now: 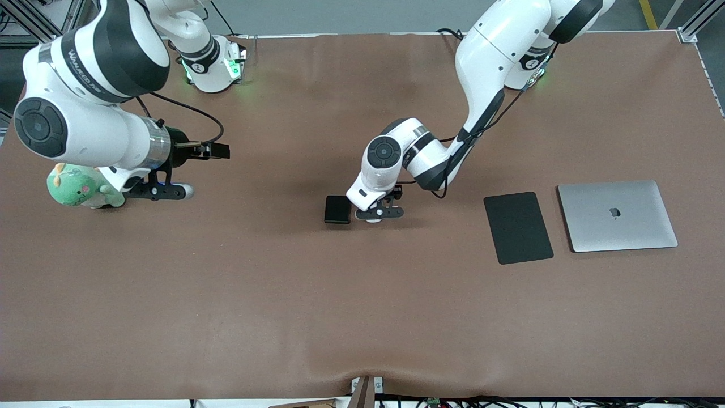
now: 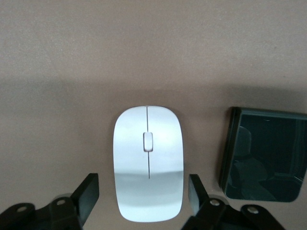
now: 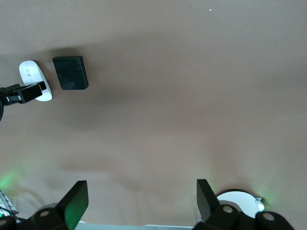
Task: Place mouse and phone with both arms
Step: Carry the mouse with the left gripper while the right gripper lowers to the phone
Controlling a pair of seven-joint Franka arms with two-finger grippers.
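Observation:
The white mouse (image 2: 148,163) lies on the brown table near its middle, with the black phone (image 2: 264,160) close beside it toward the right arm's end. My left gripper (image 2: 143,194) is low over the mouse, open, one finger on each side with a gap to each. In the front view the left gripper (image 1: 376,214) hides nearly all of the mouse, and the phone (image 1: 337,209) lies next to it. My right gripper (image 1: 164,194) waits open and empty above the table at the right arm's end. The right wrist view shows its gripper (image 3: 139,199), the mouse (image 3: 33,76) and the phone (image 3: 70,73).
A matte black mouse pad (image 1: 518,226) and a closed silver laptop (image 1: 617,215) lie side by side toward the left arm's end. A green plush toy (image 1: 79,187) sits by the right arm's wrist.

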